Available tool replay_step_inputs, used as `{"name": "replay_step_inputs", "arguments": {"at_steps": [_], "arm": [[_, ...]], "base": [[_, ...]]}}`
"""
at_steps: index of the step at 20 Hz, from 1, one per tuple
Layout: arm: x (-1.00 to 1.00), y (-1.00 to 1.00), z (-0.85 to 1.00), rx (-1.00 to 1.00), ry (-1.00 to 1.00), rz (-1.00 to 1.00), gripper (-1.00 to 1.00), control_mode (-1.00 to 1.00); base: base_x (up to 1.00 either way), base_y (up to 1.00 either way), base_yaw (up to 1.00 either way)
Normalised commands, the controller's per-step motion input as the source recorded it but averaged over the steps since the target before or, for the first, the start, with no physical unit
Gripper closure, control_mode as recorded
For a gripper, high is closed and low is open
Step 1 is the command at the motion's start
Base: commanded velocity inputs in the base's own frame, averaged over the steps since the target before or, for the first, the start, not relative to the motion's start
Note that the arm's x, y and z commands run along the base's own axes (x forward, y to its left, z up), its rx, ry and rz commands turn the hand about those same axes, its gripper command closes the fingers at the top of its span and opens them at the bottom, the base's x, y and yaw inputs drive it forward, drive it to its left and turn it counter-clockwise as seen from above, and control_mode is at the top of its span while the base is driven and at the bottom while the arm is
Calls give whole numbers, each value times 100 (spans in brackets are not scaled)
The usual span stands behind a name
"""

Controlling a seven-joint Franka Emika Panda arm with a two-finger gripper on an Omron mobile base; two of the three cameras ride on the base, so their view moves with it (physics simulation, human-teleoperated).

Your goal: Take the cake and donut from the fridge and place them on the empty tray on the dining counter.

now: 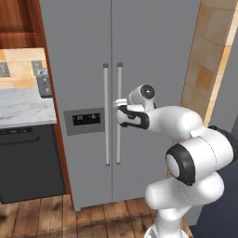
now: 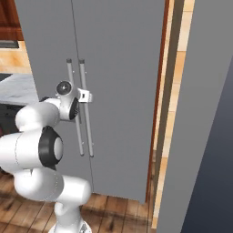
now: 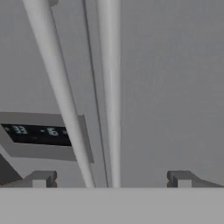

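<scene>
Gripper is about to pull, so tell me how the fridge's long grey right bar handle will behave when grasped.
The long grey right bar handle looks rigid, so it likely won't flex. Its smooth round surface may let the wide-open gripper slip. The tall grey fridge door is large, so probably heavy.

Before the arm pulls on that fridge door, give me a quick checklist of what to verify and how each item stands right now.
1. Fridge doors shut, so one must be opened first: ok, both are closed.
2. Gripper open enough to take a handle: ok, fingertips stand wide apart.
3. Right door handle between the fingertips: ok in the hand view, though the left door handle also runs between them.
4. Fingers closed on the handle: not ok, no grip yet.
5. Gripper close enough to the handle to close on it: cannot tell.
6. Cake and donut positions inside: cannot tell, the doors hide them.
</scene>
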Motion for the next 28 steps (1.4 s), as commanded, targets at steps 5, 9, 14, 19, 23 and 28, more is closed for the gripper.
{"name": "replay_step_inputs", "arguments": {"at_steps": [5,9,14,19,23,28], "arm": [[43,0,-12,0,0,0,-100,-100],[46,0,-11,0,0,0,-100,-100],[42,1,-14,0,0,0,-100,-100],[37,11,-23,0,0,0,-100,-100],[48,17,-24,0,0,0,-100,-100],[63,3,-22,0,0,0,-100,-100]], "base": [[0,0,0],[0,0,0],[0,0,0],[0,0,0],[0,0,0],[0,0,0]]}}
